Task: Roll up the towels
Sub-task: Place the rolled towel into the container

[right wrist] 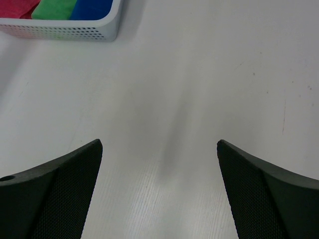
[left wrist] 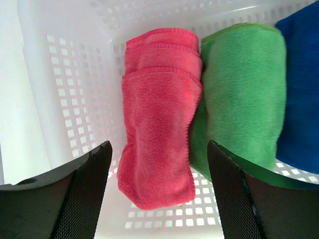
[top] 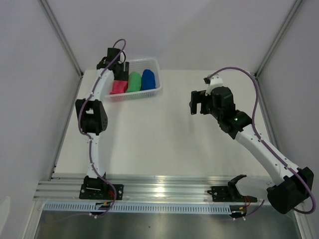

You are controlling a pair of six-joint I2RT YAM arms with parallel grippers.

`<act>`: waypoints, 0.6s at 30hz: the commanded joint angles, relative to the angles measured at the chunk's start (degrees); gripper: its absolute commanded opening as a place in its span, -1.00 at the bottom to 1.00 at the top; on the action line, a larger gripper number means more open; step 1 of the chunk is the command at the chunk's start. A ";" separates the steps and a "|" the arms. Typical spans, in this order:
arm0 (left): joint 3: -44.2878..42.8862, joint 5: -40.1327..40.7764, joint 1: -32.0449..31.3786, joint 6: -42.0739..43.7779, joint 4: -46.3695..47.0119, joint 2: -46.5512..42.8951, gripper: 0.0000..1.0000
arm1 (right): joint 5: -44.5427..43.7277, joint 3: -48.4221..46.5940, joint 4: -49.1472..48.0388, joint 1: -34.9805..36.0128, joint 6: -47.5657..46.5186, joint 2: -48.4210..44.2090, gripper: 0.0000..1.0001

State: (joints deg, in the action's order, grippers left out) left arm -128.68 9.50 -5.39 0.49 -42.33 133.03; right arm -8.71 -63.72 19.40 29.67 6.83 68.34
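Observation:
Three rolled towels lie side by side in the white mesh basket (top: 155, 64): the pink-red towel (top: 118, 87) on the left, the green towel (top: 134, 81) in the middle, the blue towel (top: 148, 78) on the right. In the left wrist view the pink-red towel (left wrist: 159, 119), green towel (left wrist: 244, 94) and blue towel (left wrist: 301, 84) fill the basket. My left gripper (left wrist: 159, 164) is open above the pink-red towel, holding nothing. My right gripper (right wrist: 159, 149) is open and empty over bare table; in the top view my right gripper (top: 198, 103) hovers right of the basket.
The basket (right wrist: 75, 30) stands at the table's far left, its corner showing in the right wrist view. The white table (top: 164, 144) is bounded by grey walls and a metal rail (top: 159, 189) at the near edge.

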 commanded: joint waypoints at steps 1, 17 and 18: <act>0.10 1.93 -0.59 1.62 1.46 -7.08 0.59 | -2.01 0.44 -1.47 -0.49 0.37 -1.98 0.99; 35.33 10.10 13.02 2.23 3.04 -35.98 0.66 | -13.13 0.97 -4.37 -15.34 9.43 6.98 0.99; 36.39 9.67 15.30 2.15 2.60 -36.87 0.66 | -14.83 0.36 -4.46 -15.43 9.52 7.68 0.99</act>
State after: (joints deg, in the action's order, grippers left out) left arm -96.73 17.82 5.69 2.00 -39.88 99.39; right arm -15.51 -61.73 18.33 14.61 15.03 74.78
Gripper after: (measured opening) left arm 0.831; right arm 0.993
